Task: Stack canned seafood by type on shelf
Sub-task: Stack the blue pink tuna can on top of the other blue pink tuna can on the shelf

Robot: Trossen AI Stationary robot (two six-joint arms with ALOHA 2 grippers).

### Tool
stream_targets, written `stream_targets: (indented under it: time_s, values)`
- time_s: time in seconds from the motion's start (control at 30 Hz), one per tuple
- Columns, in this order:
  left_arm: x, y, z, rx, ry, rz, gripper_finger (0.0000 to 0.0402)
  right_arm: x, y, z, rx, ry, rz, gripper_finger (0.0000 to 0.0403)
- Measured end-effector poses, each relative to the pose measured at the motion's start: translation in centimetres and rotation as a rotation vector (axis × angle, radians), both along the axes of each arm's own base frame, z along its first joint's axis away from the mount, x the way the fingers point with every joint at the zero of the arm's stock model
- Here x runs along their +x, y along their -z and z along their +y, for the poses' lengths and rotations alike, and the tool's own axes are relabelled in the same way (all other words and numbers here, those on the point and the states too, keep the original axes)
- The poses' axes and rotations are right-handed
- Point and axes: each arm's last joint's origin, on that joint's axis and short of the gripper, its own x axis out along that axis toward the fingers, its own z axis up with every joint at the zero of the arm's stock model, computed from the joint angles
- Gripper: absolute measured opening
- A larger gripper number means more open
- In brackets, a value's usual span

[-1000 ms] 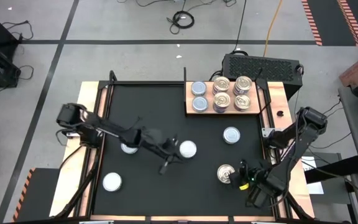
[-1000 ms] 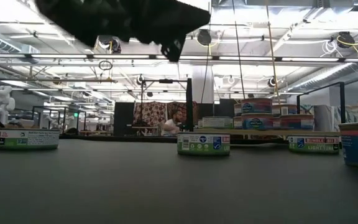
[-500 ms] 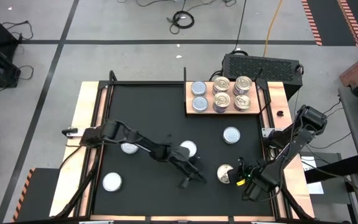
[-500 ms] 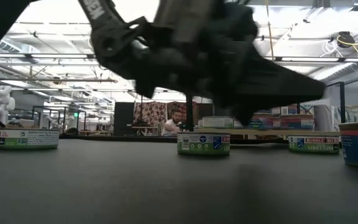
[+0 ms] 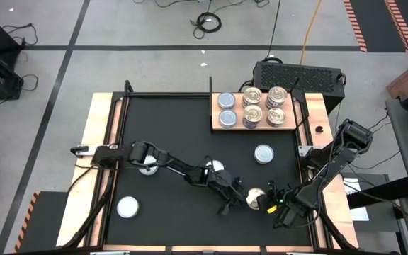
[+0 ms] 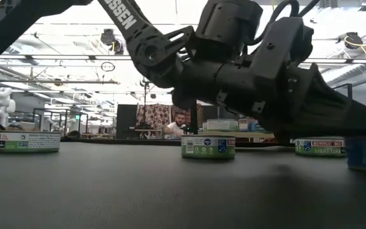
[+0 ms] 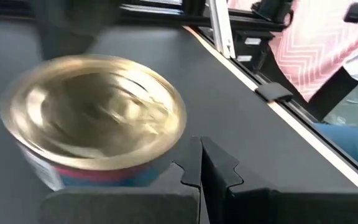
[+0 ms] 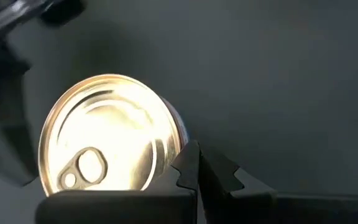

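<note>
A gold pull-tab tin [image 5: 256, 197] stands on the black mat near the front right. My left gripper [image 5: 241, 199] reaches low across the mat from the left and is shut beside it [image 7: 201, 167]. My right gripper [image 5: 270, 202] points steeply down at the tin's other side, also shut [image 8: 196, 163]. The wooden shelf [image 5: 293, 120] at the far right holds two silvery-blue tins [image 5: 227, 110] and several gold-topped ones [image 5: 264, 106], some stacked. More silvery tins rest on the mat [image 5: 263, 153], [image 5: 127, 207]. My left gripper's shut fingers [image 7: 219, 171] stand close beside the gold tin's wall [image 7: 160, 155], coming nearly level from the table's left; whether they touch it, I cannot tell. My right gripper's shut fingers [image 8: 188, 163] stand by the tin's rim [image 8: 178, 134], pointing down; touch cannot be told.
Two more silvery tins [image 5: 216, 168], [image 5: 146, 167] lie partly under my left arm. The mat's raised frame [image 5: 309, 170] runs close to the right. A black box [image 5: 296, 74] stands behind the shelf. In the low view, tins [image 6: 208, 145], [image 6: 28, 141] stand across the mat.
My left gripper has swept from the mat's middle toward the right and near edges and come down low, arriving beside the gold pull-tab tin. My right gripper has sunk a little at that tin. The tin has stayed where it was.
</note>
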Motion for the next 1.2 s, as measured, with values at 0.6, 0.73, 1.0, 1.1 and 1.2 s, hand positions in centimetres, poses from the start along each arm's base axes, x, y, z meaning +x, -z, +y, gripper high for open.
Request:
stream_targets:
  time_s: [0.6,0.73,1.0,1.1,1.2]
  values:
    - [-0.3,1.1,0.5,0.03,0.001,0.141,0.0001,2.5,-2.3,0.3,-0.06,-0.092,-0.089,0.0]
    - [-0.3,1.1,0.5,0.03,0.001,0.14,0.0001,3.2,-4.2,0.8,-0.07,-0.111,-0.103,0.0]
    - [-0.3,1.1,0.5,0.038,0.003,0.147,0.0001,4.5,-5.3,0.6,-0.076,-0.148,-0.133,0.0]
    - [-0.3,1.2,0.7,0.04,0.001,0.155,0.0001,4.8,-5.4,0.7,-0.072,-0.162,-0.154,0.0]
    - [-0.3,1.2,1.1,0.024,-0.01,0.173,0.0001,5.2,-5.6,0.8,-0.063,-0.172,-0.187,0.0]
